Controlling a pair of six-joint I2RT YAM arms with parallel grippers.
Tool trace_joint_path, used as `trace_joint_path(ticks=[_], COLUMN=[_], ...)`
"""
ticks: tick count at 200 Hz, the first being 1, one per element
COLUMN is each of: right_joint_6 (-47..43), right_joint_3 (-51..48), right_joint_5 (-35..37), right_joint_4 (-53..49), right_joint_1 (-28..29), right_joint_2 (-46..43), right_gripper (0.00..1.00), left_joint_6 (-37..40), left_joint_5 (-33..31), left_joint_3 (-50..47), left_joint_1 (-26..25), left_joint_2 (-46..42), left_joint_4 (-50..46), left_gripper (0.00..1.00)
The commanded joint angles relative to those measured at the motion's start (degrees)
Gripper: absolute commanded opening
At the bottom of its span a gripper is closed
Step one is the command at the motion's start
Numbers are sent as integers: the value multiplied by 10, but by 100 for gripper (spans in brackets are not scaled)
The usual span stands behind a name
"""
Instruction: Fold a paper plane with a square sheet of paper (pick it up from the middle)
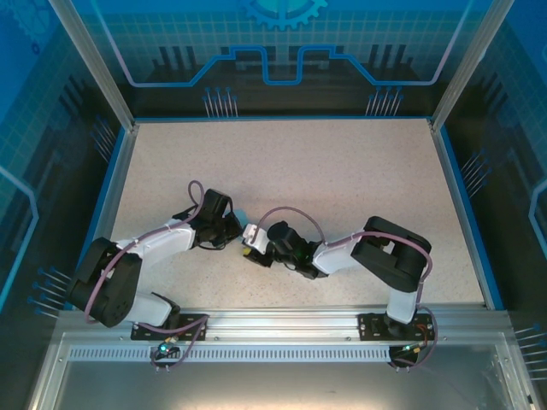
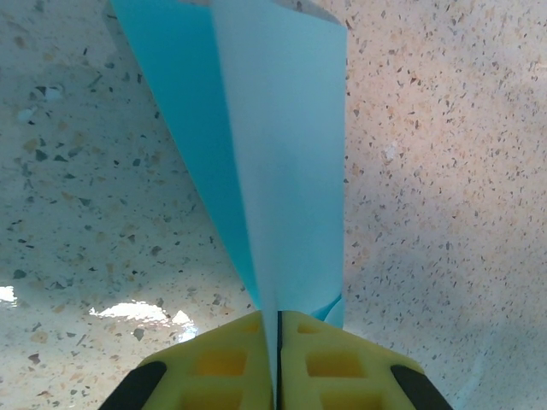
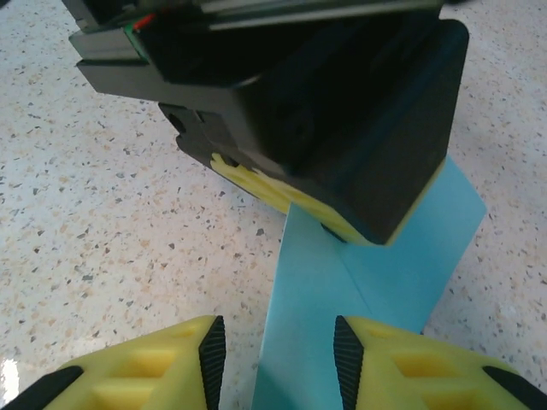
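Left end effector [image 2: 279, 320] low, tight on paper [image 2: 291, 154]; right end effector [image 3: 278, 346] seemingly agape.

Top of paper [image 2: 282, 154], off-frame

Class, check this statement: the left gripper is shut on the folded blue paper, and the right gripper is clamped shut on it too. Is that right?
Not quite. The left gripper is indeed shut on the blue paper, but the right gripper is open. The right wrist view shows its yellow fingers standing well apart, not pressed on the paper.
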Motion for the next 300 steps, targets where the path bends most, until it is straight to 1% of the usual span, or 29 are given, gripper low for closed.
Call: trace_joint_path(ticks=[1, 103, 135, 153, 174, 189, 215, 224, 239, 264, 277, 286, 300], right_joint_6=[-20, -25, -18, -3, 14, 31, 62, 71, 78, 89, 89, 87, 83], right_joint_3=[16, 21, 21, 17, 13, 15, 18, 23, 25, 28, 29, 32, 36], right_joint_5=[4, 33, 21, 1, -19, -41, -78, -92, -98, -105, -107, -108, -112], right_joint_4=[20, 61, 56, 51, 46, 33, 9, -4, -9, -9, -10, -13, -20], right_joint_1=[1, -1, -5, -11, -19, -27, -39, -42, -44, -48, -48, -49, -49], right_joint_2=[23, 68, 61, 54, 46, 39, 28, 28, 30, 34, 35, 37, 37], right_gripper=[38, 29, 25, 21, 16, 13, 12, 13, 13, 13, 13, 14, 15], left_joint_6=[-9, -10, -7, -5, -1, 5, 17, 23, 33, 36, 36, 36, 37], left_joint_5=[10, 14, 11, 9, 4, -2, -9, -9, -10, -9, -8, -7, -7], left_joint_3=[14, 20, 22, 23, 25, 29, 33, 33, 34, 21, 15, 13, 12], left_joint_1=[4, 5, 4, 4, 5, 7, 24, 31, 38, 51, 55, 58, 58], left_joint_2=[4, 3, 1, 2, 1, -4, -24, -32, -41, -50, -50, -48, -44], left_joint_4=[-23, -29, -35, -37, -44, -54, -68, -72, -81, -84, -83, -82, -81], left_gripper=[6, 6, 7, 8, 12, 19, 32, 34, 36, 37, 36, 34, 26])
